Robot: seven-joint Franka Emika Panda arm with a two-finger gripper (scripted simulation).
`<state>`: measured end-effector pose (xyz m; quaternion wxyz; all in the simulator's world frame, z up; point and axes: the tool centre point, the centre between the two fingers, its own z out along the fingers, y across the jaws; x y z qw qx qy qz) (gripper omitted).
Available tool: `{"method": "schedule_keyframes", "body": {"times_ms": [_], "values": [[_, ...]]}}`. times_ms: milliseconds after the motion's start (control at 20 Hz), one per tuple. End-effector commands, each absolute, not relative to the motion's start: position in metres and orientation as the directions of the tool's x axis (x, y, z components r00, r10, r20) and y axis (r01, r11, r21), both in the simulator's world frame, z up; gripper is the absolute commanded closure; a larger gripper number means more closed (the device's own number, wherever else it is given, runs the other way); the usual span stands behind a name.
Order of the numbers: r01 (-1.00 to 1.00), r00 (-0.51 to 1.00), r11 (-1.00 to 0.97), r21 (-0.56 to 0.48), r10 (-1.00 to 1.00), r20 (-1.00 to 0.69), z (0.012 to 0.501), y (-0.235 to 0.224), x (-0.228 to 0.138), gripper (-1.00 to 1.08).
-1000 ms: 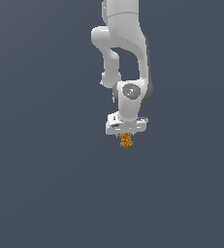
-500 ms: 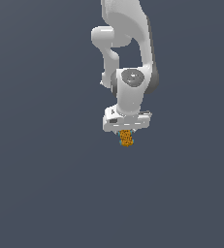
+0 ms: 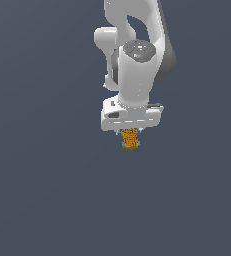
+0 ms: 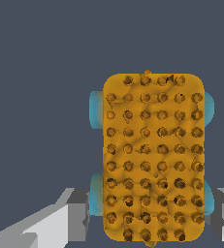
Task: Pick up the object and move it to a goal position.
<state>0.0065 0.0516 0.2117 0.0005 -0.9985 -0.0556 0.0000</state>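
Since the earlier exterior frames the arm has swung its wrist round and come nearer the camera, so the white gripper (image 3: 130, 131) now looks larger and squarer-on, with the orange block (image 3: 130, 138) hanging under it much as before. In the wrist view the two grey fingers (image 4: 73, 213) stand on either side of the block's lower half, close against its teal edges, so the gripper looks closed on the block; the contact itself is hidden behind the block's face, but nothing else in view holds the block up. The block (image 4: 152, 157) fills the middle of that picture: a flat orange rectangle with rows of dark specks, rounded corners and teal bumps showing at both long sides. In the exterior view it pokes out just below the gripper's body, narrower than the body and roughly upright. Around it there is only plain dark grey ground, and no goal marker shows in either view. My judgement is that the pick-up is done and the carry is in hand. The next move calls for keeping the grip firm while the arm travels to the goal, wherever that lies, without tilting the block enough to let it slip.
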Motion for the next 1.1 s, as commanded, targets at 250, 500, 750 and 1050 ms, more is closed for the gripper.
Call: {"method": "schedule_keyframes", "body": {"times_ms": [250, 500, 750, 1050], "values": [[0.111, 0.994, -0.994, -0.001, 0.111, 0.000, 0.274, 0.044, 0.037, 1.08], [0.111, 0.994, -0.994, -0.001, 0.111, 0.000, 0.307, 0.040, 0.054, 1.08], [0.111, 0.994, -0.994, 0.000, 0.111, 0.000, 0.335, 0.037, 0.069, 1.08], [0.111, 0.994, -0.994, 0.000, 0.111, 0.000, 0.360, 0.035, 0.083, 1.08]]}}
